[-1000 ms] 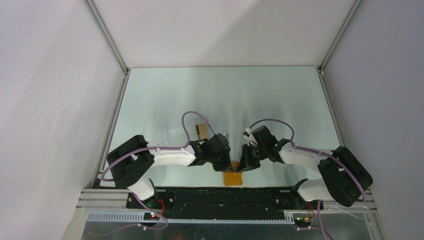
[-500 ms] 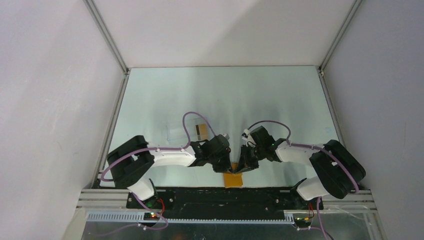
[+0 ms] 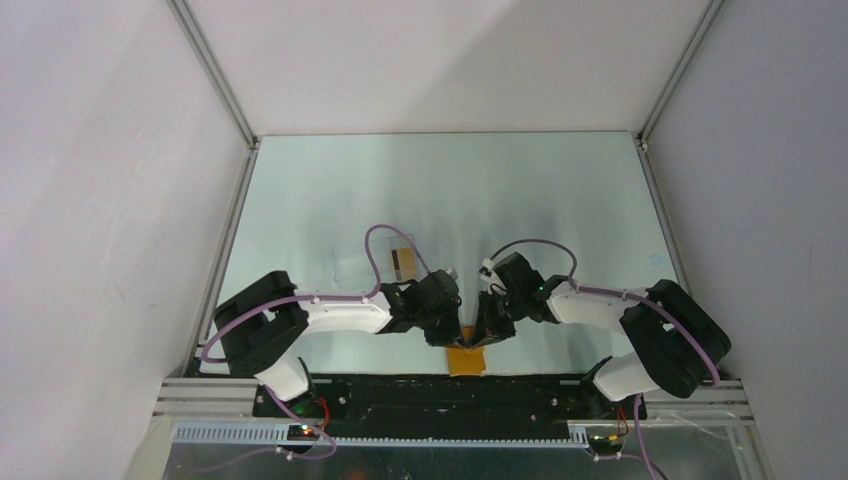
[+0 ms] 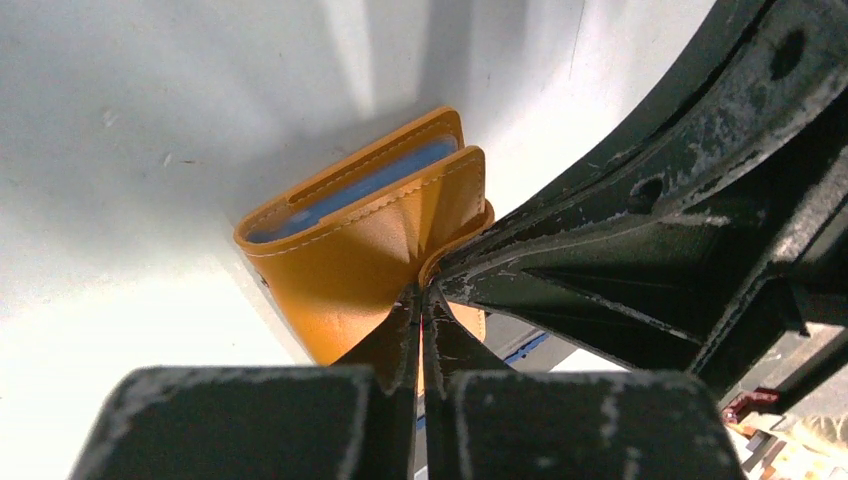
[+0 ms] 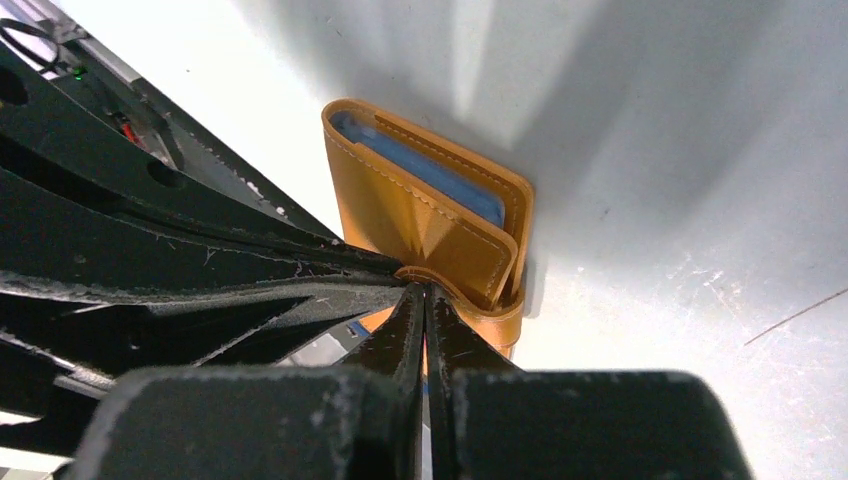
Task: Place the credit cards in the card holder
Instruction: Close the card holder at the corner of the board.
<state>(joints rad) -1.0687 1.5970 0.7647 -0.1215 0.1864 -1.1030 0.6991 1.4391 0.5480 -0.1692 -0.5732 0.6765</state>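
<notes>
The card holder (image 3: pixel 466 358) is an orange wallet with blue inner panels, lying near the table's front edge between both arms. It shows half folded in the left wrist view (image 4: pixel 365 235) and in the right wrist view (image 5: pixel 430 215). My left gripper (image 4: pixel 420 296) is shut on its near leather edge. From the other side, my right gripper (image 5: pixel 424 292) is shut on the curved tab edge. In the top view the left gripper (image 3: pixel 457 334) and right gripper (image 3: pixel 478 337) almost touch tip to tip. One tan credit card (image 3: pixel 404 263) lies flat behind the left arm.
A clear plastic case (image 3: pixel 352 263) lies left of the card, under the left arm's purple cable (image 3: pixel 385 232). White walls enclose the table (image 3: pixel 450 190) on three sides. The black base rail (image 3: pixel 450 395) runs just in front of the wallet.
The right arm has shifted slightly left toward the wallet, and its jaws have pinched fully shut. The left arm and the wallet stay where they were.
</notes>
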